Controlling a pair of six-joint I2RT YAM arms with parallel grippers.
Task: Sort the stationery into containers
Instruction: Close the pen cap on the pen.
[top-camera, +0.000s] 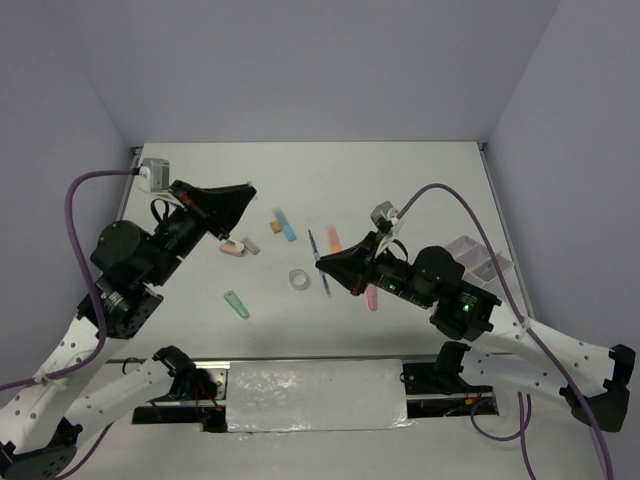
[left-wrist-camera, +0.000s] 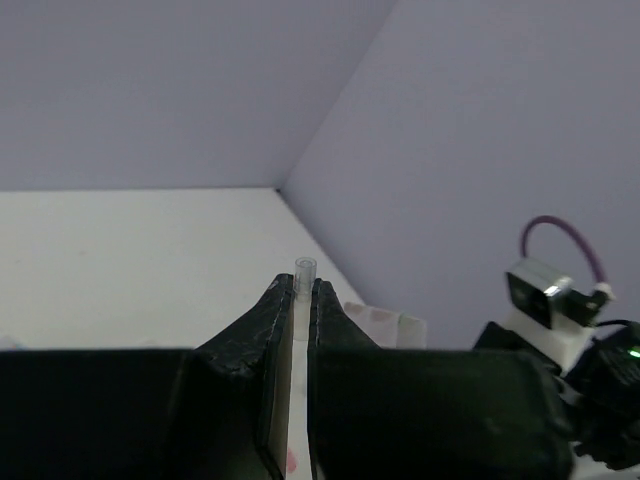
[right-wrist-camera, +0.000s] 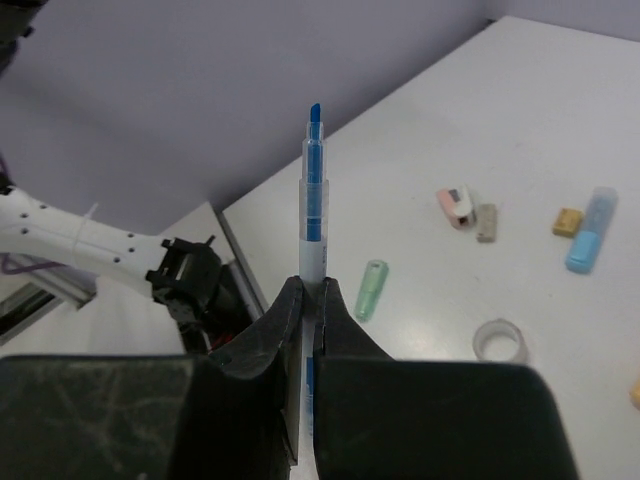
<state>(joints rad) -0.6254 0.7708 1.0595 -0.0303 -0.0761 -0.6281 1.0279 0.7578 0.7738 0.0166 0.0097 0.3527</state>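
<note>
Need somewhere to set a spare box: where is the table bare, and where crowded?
Bare: the far strip of the table behind the blue marker and orange marker, and the near strip in front of the green marker and tape ring. Crowded: the middle band between them, and the right side by the tray.

White table (top-camera: 420, 180). Near the middle, a clear tape ring (top-camera: 298, 279). Around the ring: at eight o'clock a green marker (top-camera: 237, 304); at ten o'clock a small pink and white item just beside a tan eraser (top-camera: 251, 246); at twelve o'clock a blue marker (top-camera: 287, 227) beside an ochre eraser (top-camera: 274, 227); at one o'clock an orange marker (top-camera: 333, 238); at four o'clock a pink marker (top-camera: 372, 298). At three o'clock, near the table's edge, a white divided tray (top-camera: 480, 262).
</note>
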